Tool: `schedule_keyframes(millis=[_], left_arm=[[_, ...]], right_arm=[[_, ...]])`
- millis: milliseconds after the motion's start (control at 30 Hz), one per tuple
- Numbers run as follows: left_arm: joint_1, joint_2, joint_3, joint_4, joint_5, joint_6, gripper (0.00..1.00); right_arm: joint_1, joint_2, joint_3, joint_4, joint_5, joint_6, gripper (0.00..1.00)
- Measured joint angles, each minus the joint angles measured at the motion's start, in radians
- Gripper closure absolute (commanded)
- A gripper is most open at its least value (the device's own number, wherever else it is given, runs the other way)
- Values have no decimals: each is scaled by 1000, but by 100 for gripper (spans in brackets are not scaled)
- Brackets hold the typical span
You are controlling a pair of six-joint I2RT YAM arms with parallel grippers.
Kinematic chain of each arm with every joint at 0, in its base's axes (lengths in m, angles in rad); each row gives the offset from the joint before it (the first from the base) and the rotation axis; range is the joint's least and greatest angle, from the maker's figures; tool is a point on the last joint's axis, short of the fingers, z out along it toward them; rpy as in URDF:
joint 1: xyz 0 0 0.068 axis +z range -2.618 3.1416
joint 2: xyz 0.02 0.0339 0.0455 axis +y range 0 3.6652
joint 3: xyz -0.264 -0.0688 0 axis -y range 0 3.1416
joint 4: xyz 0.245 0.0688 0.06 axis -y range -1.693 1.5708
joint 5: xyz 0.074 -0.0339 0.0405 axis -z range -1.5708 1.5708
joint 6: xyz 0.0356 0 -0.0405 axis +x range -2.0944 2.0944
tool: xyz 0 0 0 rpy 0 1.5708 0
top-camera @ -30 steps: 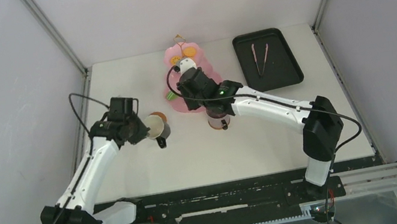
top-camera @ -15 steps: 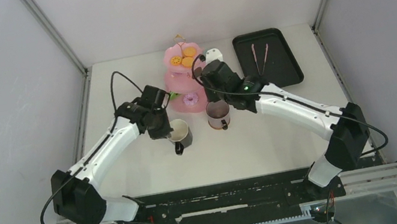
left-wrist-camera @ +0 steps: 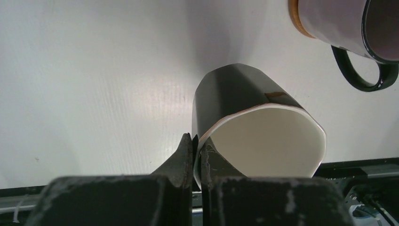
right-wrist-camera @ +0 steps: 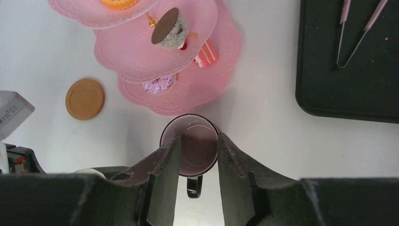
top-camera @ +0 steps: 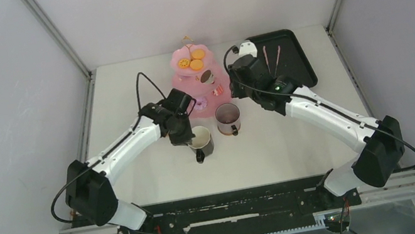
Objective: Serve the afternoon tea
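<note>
From above, the cake stand (top-camera: 185, 82) sits upper centre, with the white-lined mug (top-camera: 201, 139) and the second mug (top-camera: 227, 117) just below it. In the left wrist view, my left gripper (left-wrist-camera: 196, 141) is pinched onto the white-lined mug's rim at mid-frame. In the right wrist view, my right gripper (right-wrist-camera: 198, 137) stands apart and empty, and the second mug shows between its fingers.

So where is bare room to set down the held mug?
Bare table: left of the cake stand toward the left wall, and along the near edge. Crowded: just before the stand, around the second mug, the empty coaster and the held mug in the left gripper.
</note>
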Motion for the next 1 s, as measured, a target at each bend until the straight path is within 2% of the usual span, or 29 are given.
schedule_keyframes(millis=[533,1000], left_arm=[[-107,26,-3,97,-151,-417,100],[-215,36,-5,-16,-183,-536,99]], right_arm=[[-14,-55,0,-80,-57,6,56],[-14,-101,0,-117,-95,14,56]])
